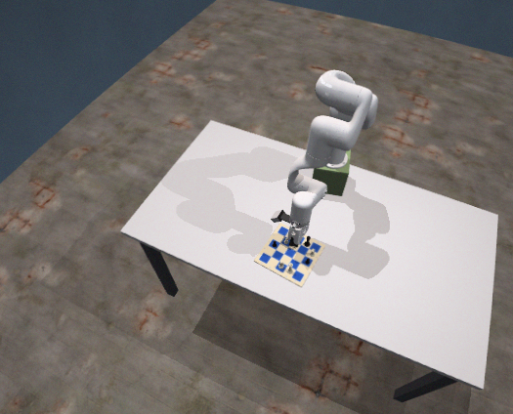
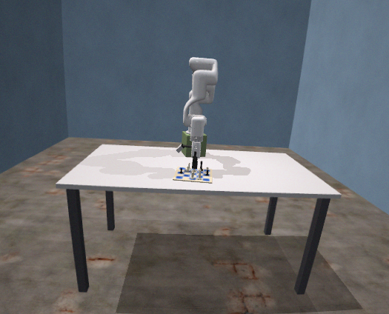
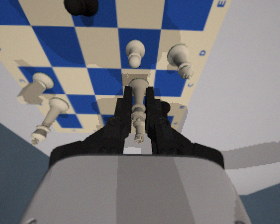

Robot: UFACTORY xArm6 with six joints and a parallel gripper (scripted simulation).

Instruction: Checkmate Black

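Note:
A small blue-and-cream chessboard (image 1: 300, 279) (image 2: 178, 179) (image 3: 92, 45) lies on the white table (image 1: 410, 273). My gripper (image 1: 291, 238) (image 2: 195, 163) (image 3: 138, 97) points straight down over the board's side nearest the arm's base. It is shut on a tall white piece (image 3: 138, 114), held upright, with its base low over a cream square near the board's edge. I cannot tell whether the base touches the board. A white pawn (image 3: 134, 51) and another white piece (image 3: 179, 57) stand just beyond it. Two more white pieces (image 3: 37, 85) (image 3: 49, 117) stand to the left. A black piece (image 3: 81, 6) (image 1: 308, 239) stands farther off.
The arm stands on a green block (image 1: 332, 181) (image 2: 204, 142) behind the board. Several other small black and white pieces (image 1: 313, 252) (image 1: 281, 266) stand on the board around the gripper. The board sits near the table's front edge.

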